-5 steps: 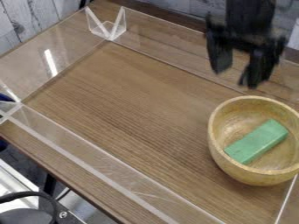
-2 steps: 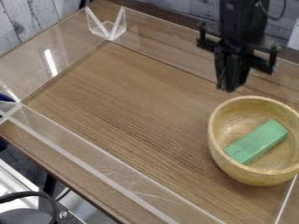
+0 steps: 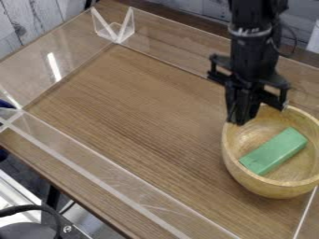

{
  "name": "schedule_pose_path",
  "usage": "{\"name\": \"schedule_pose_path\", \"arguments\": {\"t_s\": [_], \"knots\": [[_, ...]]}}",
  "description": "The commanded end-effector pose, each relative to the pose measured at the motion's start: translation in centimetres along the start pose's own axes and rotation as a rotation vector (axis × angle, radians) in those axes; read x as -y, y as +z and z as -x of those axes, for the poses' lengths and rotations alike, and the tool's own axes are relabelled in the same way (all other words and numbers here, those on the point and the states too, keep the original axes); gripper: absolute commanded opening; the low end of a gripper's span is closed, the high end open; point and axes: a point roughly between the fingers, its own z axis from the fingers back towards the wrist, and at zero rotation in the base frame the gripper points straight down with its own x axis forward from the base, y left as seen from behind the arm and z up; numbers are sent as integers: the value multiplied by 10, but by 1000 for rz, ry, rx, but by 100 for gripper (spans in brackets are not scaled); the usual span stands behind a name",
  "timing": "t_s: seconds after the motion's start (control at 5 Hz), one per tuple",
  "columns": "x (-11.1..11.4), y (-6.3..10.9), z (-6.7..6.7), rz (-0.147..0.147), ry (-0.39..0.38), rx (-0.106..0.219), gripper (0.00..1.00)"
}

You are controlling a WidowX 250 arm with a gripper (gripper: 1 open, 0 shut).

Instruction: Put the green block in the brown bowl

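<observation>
The green block (image 3: 274,150) lies flat inside the brown bowl (image 3: 244,157), which stands at the right front of the wooden table. My gripper (image 3: 242,119) hangs just above the bowl's far-left rim, pointing straight down. Its two black fingers are pressed together with nothing between them. It stands apart from the block, up and to the left of it.
Low clear acrylic walls (image 3: 75,149) fence the wooden tabletop (image 3: 125,103). A small clear bracket (image 3: 112,25) stands at the back left corner. The black arm rises from the gripper toward the top right.
The fingers have gone from spread wide to pressed together. The gripper has also moved down and slightly left, toward the bowl's rim. The block has not moved.
</observation>
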Motion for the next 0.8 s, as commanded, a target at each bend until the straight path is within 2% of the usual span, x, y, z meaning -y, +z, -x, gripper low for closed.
{"name": "schedule_pose_path", "arguments": {"t_s": [0.0,0.6], "knots": [[2,1,-7,-7,-19,31,0],[-2,-15,-11,-11,-15,5,0]]}}
